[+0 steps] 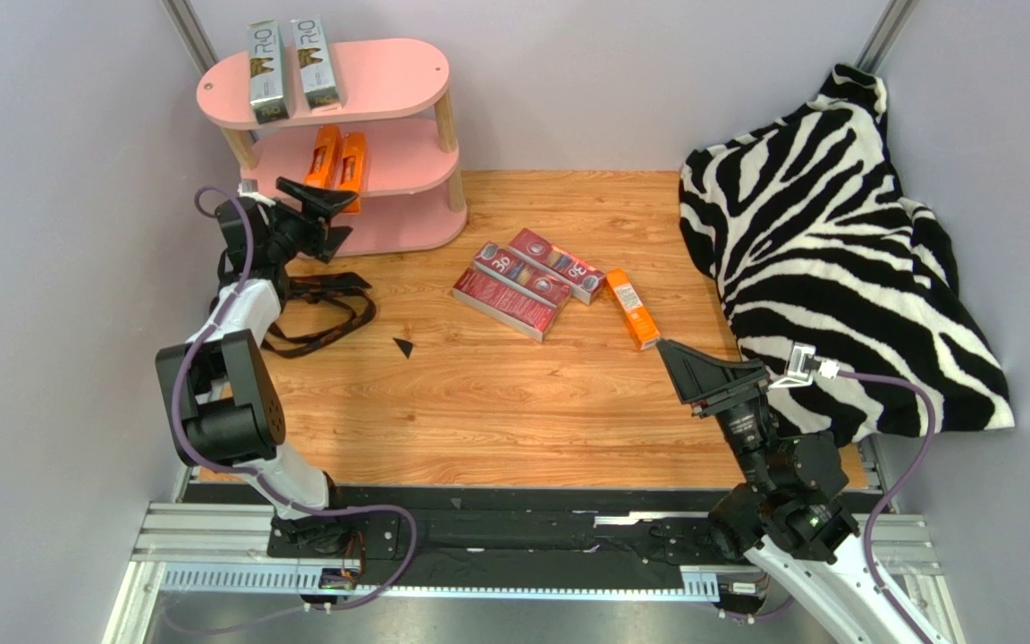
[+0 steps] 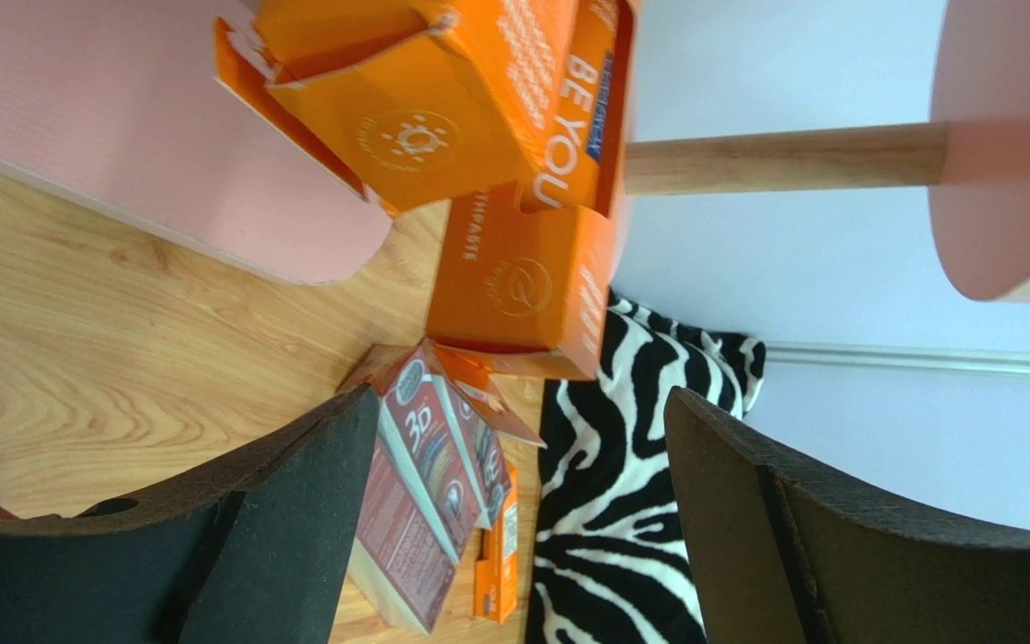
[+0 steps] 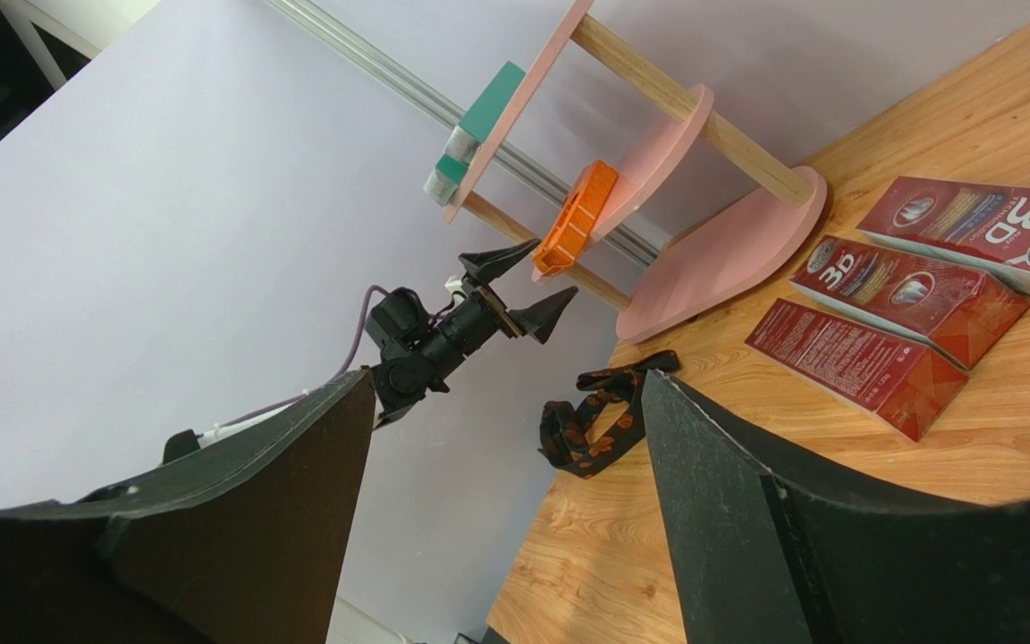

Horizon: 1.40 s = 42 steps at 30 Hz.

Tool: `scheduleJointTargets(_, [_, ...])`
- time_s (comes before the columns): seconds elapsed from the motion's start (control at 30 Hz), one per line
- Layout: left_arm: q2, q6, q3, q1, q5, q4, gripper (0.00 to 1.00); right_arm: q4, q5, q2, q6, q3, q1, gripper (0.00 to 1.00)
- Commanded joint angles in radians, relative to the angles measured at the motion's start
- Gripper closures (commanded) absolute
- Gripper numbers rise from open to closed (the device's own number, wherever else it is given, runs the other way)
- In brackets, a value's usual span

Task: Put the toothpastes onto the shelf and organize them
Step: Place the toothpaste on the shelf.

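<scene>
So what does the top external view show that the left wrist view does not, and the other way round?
Only the top external view: two silver-grey cartons on the top tier of the pink shelf, the black strap and the right gripper.

Only the left wrist view: the "BE YOU" lettering on one carton's side.

Both: two orange cartons on the middle tier, the dark red cartons on the table, the lone orange carton and the zebra-print cloth.

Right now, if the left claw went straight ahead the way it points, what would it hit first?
Probably the two orange boxes on the pink shelf's middle board; the open left claw points right at them, though depth is hard to judge.
</scene>
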Motion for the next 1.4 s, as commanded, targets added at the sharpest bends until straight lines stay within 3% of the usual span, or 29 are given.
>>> scheduleJointTargets(0.0, [-0.081,0.005,-0.035,0.006,-0.004,0.103,0.15,-0.010,0.003,-0.016,0.007,0.020,0.004,0.23])
scheduleJointTargets(0.17, [-0.112,0.002,-0.070,0.006,-0.013,0.126,0.26,-0.009,0.002,-0.018,0.012,0.016,0.004,0.23])
scheduleJointTargets(0.3, [-0.089,-0.018,-0.055,0.006,-0.007,0.148,0.42,-0.012,-0.001,-0.019,0.015,0.014,0.005,0.23])
scheduleJointTargets(0.47, [-0.050,-0.031,-0.009,0.006,0.001,0.140,0.48,-0.020,0.002,-0.024,0.015,0.016,0.004,0.23])
scheduleJointTargets(1.03, [0.016,-0.026,0.085,0.005,-0.016,0.114,0.48,-0.072,0.000,-0.043,0.009,0.025,0.004,0.23])
scheduleJointTargets(1.37, [-0.114,0.006,-0.072,-0.023,-0.022,0.174,0.39,-0.090,-0.001,-0.036,0.001,0.023,0.005,0.23])
